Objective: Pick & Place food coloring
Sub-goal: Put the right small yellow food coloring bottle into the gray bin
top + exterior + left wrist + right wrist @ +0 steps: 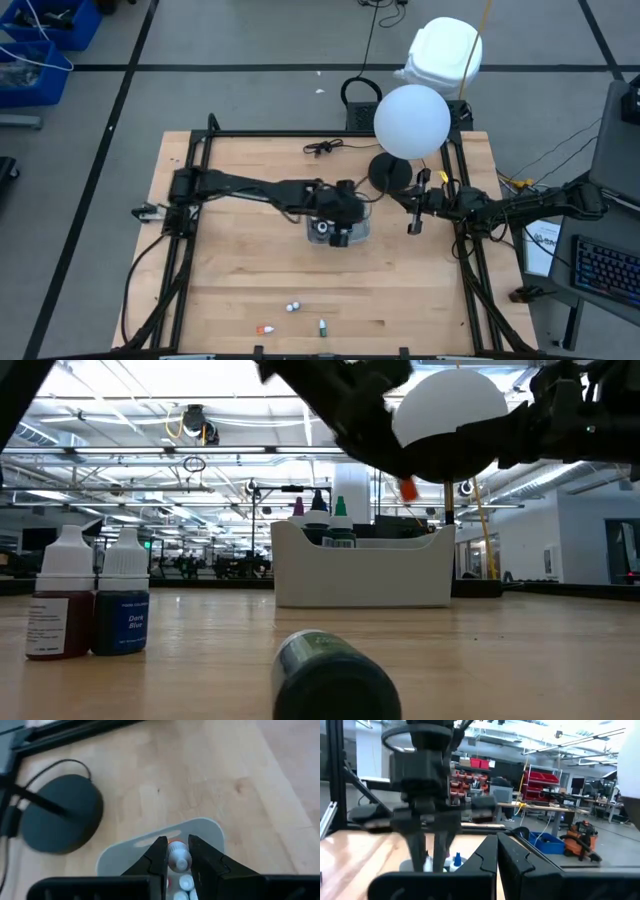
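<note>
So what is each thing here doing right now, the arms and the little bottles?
left gripper: shut on a white-capped bottle, above the tray
right gripper: shut, empty, waiting at the table's right side
red and blue bottles: upright, side by side
green bottle: lying on its side

From my station I see a pale wooden tabletop (250,270) inside a black frame (190,150), standing on a grey floor (250,90) crossed by dark lines. A blue bin (45,45) sits at the far left corner, and a keyboard (605,270) lies on a desk to the right. A white globe lamp (411,120) rises over its round black base (390,172). Level across the table, I see a hall with ceiling trusses and bright strip lights (130,455). Red shelving (542,782) and workbenches stand further back.
</note>
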Robot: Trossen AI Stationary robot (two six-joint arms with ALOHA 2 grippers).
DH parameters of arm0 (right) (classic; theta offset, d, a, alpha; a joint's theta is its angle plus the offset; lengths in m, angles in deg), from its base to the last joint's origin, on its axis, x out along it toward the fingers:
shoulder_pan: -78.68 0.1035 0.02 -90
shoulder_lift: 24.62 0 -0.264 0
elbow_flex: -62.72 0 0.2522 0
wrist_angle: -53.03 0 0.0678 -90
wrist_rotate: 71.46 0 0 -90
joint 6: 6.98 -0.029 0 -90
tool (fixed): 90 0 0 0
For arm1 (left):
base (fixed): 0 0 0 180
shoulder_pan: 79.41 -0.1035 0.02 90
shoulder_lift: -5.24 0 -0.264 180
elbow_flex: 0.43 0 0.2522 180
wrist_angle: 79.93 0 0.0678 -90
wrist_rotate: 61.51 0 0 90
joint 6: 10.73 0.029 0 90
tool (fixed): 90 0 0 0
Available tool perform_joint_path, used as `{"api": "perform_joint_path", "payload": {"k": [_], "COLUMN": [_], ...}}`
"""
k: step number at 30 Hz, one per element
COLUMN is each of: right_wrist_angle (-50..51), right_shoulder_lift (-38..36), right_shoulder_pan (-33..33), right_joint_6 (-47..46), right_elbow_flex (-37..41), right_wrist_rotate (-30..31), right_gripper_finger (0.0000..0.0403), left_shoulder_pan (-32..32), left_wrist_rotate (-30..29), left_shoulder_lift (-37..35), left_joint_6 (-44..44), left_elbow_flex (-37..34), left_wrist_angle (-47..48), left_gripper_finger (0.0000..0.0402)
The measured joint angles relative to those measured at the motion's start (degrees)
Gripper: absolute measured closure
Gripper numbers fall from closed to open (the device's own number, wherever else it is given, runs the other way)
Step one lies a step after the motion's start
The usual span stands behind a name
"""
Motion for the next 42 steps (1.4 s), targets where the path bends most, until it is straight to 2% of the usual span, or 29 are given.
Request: {"api": "perform_joint_path", "payload": {"k": [6,11,26,42], "right_wrist_angle": [1.6,1.6,1.5,1.1], "right_shoulder_lift": [-0.1,-0.2,-0.3,-0.3], "right_shoulder_pan": [0.0,0.0,0.0,0.0], "right_joint_6": [0.3,0.3,1.6,1.6], "right_elbow_flex": [0.0,0.0,0.0,0.0], "right_wrist_rotate": [-0.2,-0.2,-0.1,-0.2], "right_gripper_finger": [0.0403,0.0403,0.0403,0.0403], "left_shoulder_pan": [-1.0,-1.1,-1.6,-2.4], "left_wrist_rotate": [0.7,0.6,0.6,-0.6], "left_shoulder_lift": [7.6,10.6,10.8,12.9], "left_joint_6": [1.3,1.7,1.4,1.0], "left_elbow_flex": [7.6,10.4,6.6,6.5], "left_wrist_angle": [4.2,8.6,5.8,6.0], "left_gripper_finger": [0.0341,0.0341,0.0341,0.0341]}}
